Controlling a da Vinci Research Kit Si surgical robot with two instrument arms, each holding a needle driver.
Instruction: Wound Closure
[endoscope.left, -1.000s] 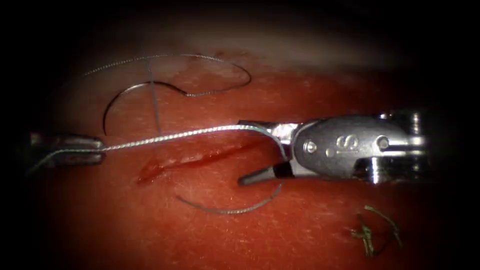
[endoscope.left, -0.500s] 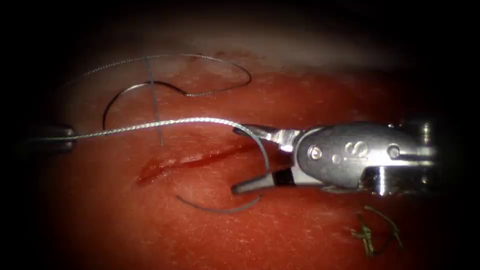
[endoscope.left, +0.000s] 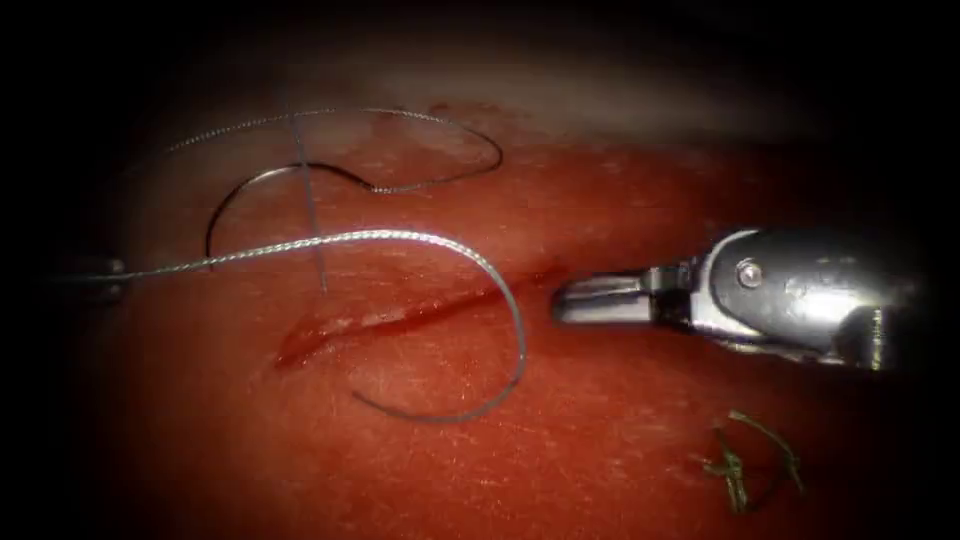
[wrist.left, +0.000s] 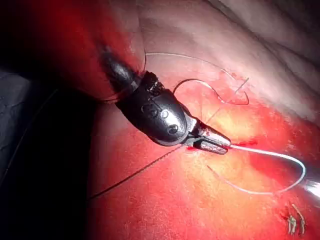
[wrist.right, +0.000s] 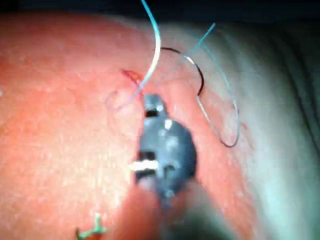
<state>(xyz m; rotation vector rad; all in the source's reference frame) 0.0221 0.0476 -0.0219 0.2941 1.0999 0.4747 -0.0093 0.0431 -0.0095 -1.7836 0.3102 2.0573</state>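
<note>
The right pincer (endoscope.left: 580, 300) now sits closed and empty at 3 o'clock of the cut (endoscope.left: 400, 320). 1 second ago it was gaping around the thread (endoscope.left: 400, 238) over the cut's right end; it has since backed off to the right and shut. Freed, the thread arcs across the cut's right end and curls down to 6 o'clock of it.

The left pincer (wrist.left: 215, 142) grips the thread at 9 o'clock and has drawn further left, and the strand runs in a slack curve from it.

The needle (endoscope.left: 240, 195) lies loose on the tissue (endoscope.left: 600, 450) at 11 o'clock of the cut, held by neither tool and not in the tissue. Cut ends of thread (endoscope.left: 745, 460) lie at 4 o'clock.

My reading: the right tool no longer has a share in the thread.
</note>
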